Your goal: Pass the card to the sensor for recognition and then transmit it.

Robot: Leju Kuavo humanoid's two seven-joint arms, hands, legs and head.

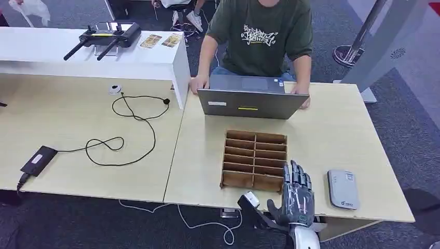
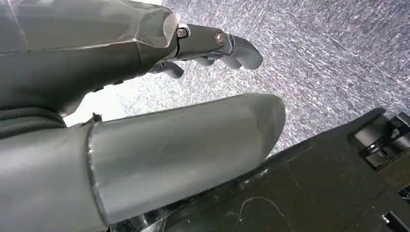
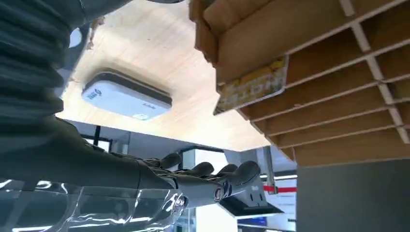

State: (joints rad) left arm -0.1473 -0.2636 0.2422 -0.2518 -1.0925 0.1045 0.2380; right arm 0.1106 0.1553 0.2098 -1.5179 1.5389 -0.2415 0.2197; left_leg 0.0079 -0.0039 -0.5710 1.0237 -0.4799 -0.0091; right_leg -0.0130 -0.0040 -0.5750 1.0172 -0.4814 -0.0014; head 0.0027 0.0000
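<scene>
Right hand (image 1: 297, 196) is raised at table's near edge, fingers spread wide, nothing held. Left hand (image 2: 145, 125): fingers apart, nothing held. Card (image 3: 252, 85) is seen upright in a slot of wooden rack (image 1: 254, 159); sensor (image 1: 343, 189) lies just right of hand. Laptop (image 1: 251, 102) w/ person (image 1: 257, 36) behind.

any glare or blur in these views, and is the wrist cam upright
Head view: even light, sharp. Left wrist view: left hand close and soft, glare patch behind it. Right wrist view: turned upside down, wooden rack and sensor overhead, bright background beyond the right hand.
</scene>
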